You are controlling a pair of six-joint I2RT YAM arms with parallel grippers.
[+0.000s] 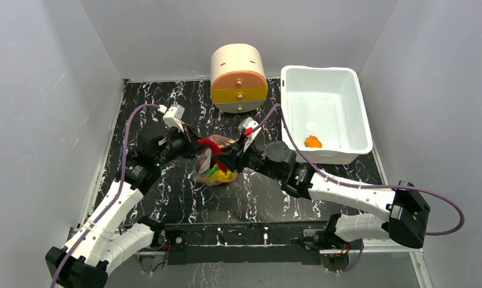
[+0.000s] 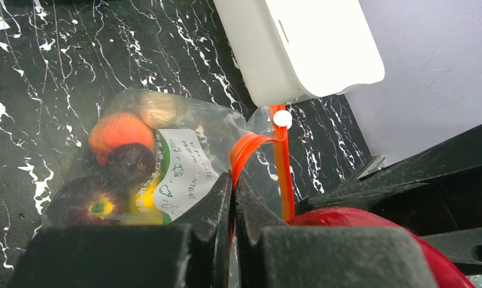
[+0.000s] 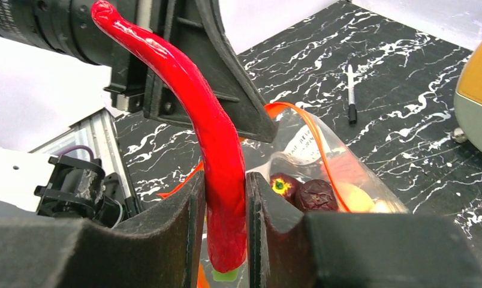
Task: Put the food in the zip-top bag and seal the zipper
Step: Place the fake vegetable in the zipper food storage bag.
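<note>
Right claw (image 3: 225, 186) is clamped around the red chili (image 3: 214, 138) low on its body, so most of it stands above the fingers and the curled tip arcs up past the other arm. Its long axis runs near enough straight up and down through the claw. The green stem end pokes out underneath.

That stem end is what matters: the mouth of the zip-top bag (image 2: 226, 123) gapes directly below and just beyond the right claw, so I reckon the drop is a straight lowering, stem first.

Left claw (image 2: 232, 183), just across the mouth from the chili, is pinched tight on the zipper (image 2: 280, 162), holding that lip up. The right arm carries the load and the left only props the opening.

Counting now:
- One red chili in the air.
- Inside the bag, one orange round fruit (image 2: 120, 132), one beige bulb (image 2: 157, 108), two dark maroon pieces, and something yellow low down.
- One more orange piece (image 1: 313, 141) sits alone in the white tub (image 1: 328, 102), off beyond the right claw.

The bag rests on the surface (image 1: 256, 192) between both claws.
</note>
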